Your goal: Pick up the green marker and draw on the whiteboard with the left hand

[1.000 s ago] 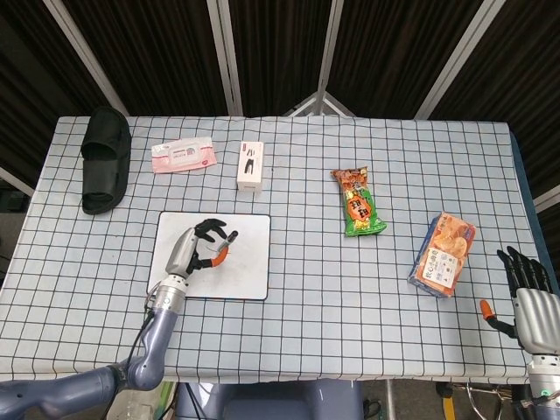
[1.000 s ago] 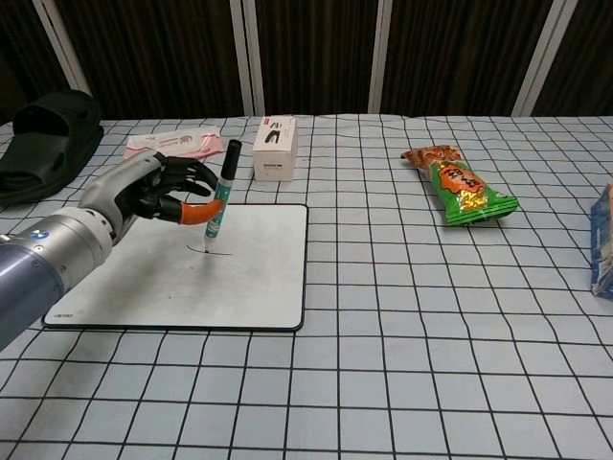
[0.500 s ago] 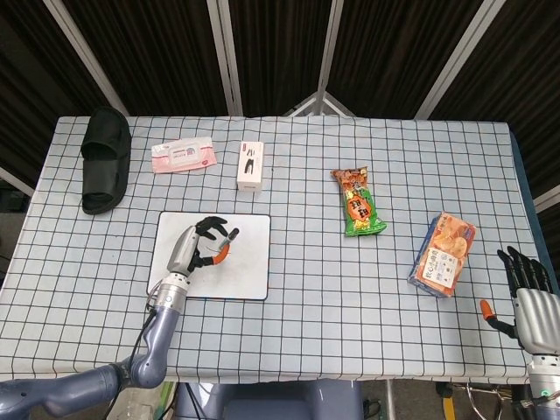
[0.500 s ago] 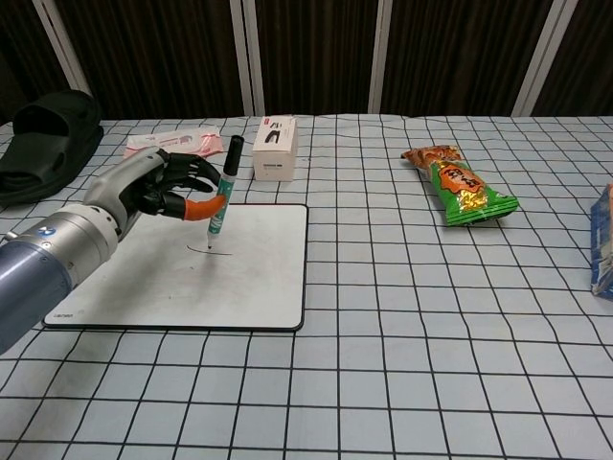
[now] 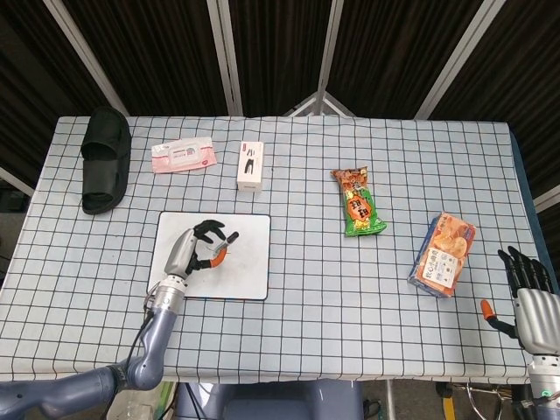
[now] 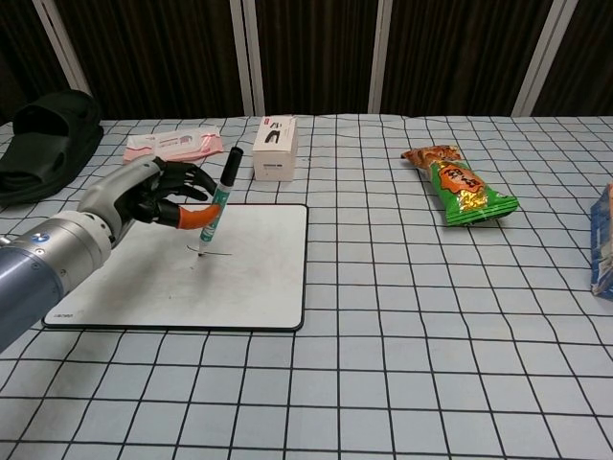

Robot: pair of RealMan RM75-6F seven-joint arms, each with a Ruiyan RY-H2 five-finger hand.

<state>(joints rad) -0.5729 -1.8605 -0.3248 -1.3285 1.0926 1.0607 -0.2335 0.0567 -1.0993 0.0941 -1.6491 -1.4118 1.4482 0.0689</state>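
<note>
My left hand (image 6: 153, 192) (image 5: 197, 248) pinches the green marker (image 6: 216, 206) between thumb and fingers. The marker stands nearly upright, black cap end up, its tip touching the whiteboard (image 6: 251, 278) (image 5: 249, 267). A short dark stroke (image 6: 218, 254) lies on the board beside the tip. The marker is visible between thumb and fingers in the head view. My right hand (image 5: 527, 289) hangs off the table's right front corner, fingers spread, holding nothing.
A black slipper (image 5: 107, 159), a pink packet (image 5: 183, 156) and a white box (image 5: 251, 166) lie along the back. A green snack bag (image 5: 358, 203) and an orange snack box (image 5: 444, 254) lie to the right.
My left hand has drawn the marker tip leftward and slightly toward me across the board, lengthening the dark stroke. The right hand has not moved.
</note>
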